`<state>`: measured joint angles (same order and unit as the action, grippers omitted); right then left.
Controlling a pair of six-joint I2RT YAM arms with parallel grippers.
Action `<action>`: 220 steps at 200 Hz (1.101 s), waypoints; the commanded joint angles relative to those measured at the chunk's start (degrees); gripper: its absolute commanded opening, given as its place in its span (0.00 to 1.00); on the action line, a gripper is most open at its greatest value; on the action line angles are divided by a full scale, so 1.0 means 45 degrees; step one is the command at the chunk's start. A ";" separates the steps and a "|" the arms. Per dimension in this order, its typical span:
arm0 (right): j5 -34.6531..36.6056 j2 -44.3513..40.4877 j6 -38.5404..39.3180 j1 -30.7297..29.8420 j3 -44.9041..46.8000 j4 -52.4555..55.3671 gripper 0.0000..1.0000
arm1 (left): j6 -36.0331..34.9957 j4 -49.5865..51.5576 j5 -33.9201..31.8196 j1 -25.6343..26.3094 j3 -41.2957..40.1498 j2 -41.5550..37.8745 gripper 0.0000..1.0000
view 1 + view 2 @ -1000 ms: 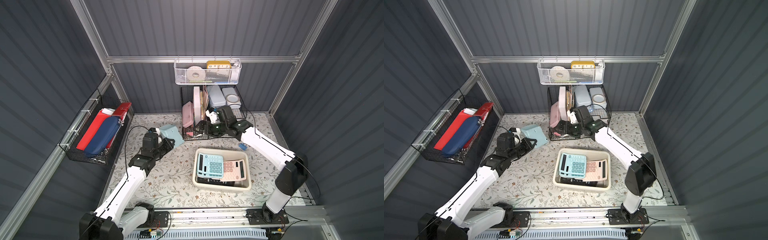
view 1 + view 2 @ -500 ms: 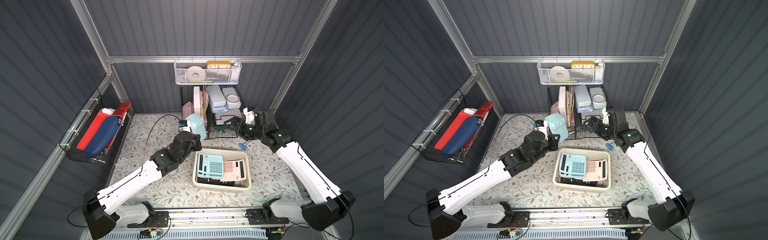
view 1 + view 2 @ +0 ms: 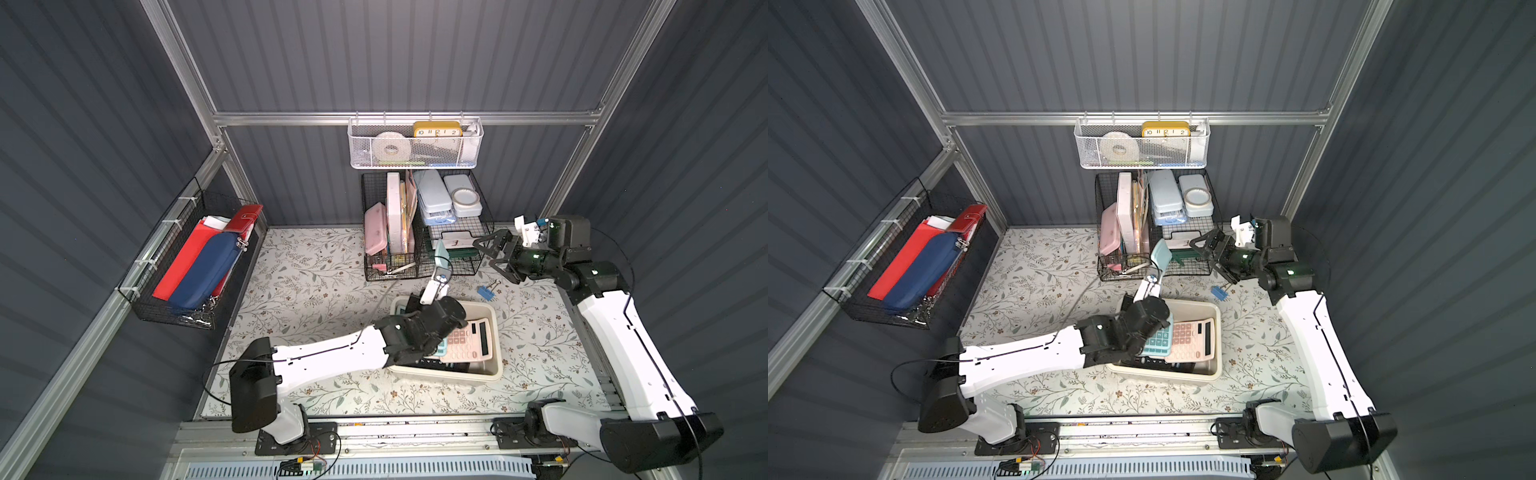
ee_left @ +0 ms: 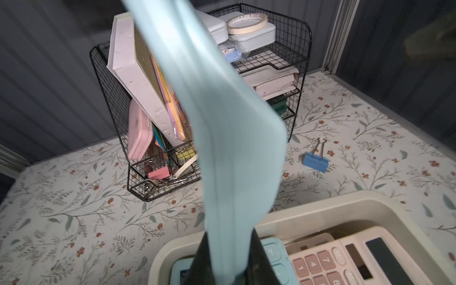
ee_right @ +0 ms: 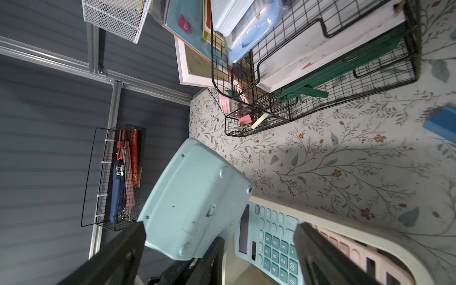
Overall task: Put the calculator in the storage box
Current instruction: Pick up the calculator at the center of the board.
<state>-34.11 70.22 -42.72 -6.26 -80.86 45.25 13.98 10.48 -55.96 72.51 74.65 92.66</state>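
Left end effector, clamped on the pale-blue calculator, holds it upright above the upper-left rim of the storage box. Right end effector gapes empty, centre-right. A handover looks near; next, let the right end effector grip it, then release.

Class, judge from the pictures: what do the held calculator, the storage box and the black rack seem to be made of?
Held calculator: moulded pale-blue plastic, matte; screw recesses show. Storage box: probably cream plastic, smooth, rolled rim. Black rack: likely coated metal wire; thin open grid.

In the left wrist view the calculator is blurred and cut off.
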 commanded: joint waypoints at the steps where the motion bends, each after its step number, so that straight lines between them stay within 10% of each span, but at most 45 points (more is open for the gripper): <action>1: 0.0151 -0.0096 0.1075 -0.0007 -0.0835 0.1145 0.99 | -0.1640 -0.0491 -0.2430 0.0528 0.0821 0.0771 0.00; 65: 0.1896 0.0412 0.2410 -0.1056 -0.2319 0.3168 0.99 | -0.2702 -0.0024 -0.4342 0.1054 0.2020 0.2788 0.00; 156: 0.2846 0.1475 0.3306 -0.2603 -0.2444 0.3753 0.71 | -0.3042 0.0413 -0.5672 0.1277 0.2349 0.3678 0.00; 199: 0.2909 0.1691 0.3475 -0.3090 -0.2266 0.3760 0.59 | -0.1620 0.2244 -0.6407 0.1288 0.2932 0.4093 0.00; 220: 0.2904 0.1760 0.3551 -0.3174 -0.2190 0.3801 0.57 | 0.1898 0.6196 -0.7153 0.1304 0.4117 0.4804 0.00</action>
<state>-21.76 78.00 -28.03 -20.03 -91.24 62.02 5.96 20.23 -81.67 78.02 87.24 111.48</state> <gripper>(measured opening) 0.575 0.184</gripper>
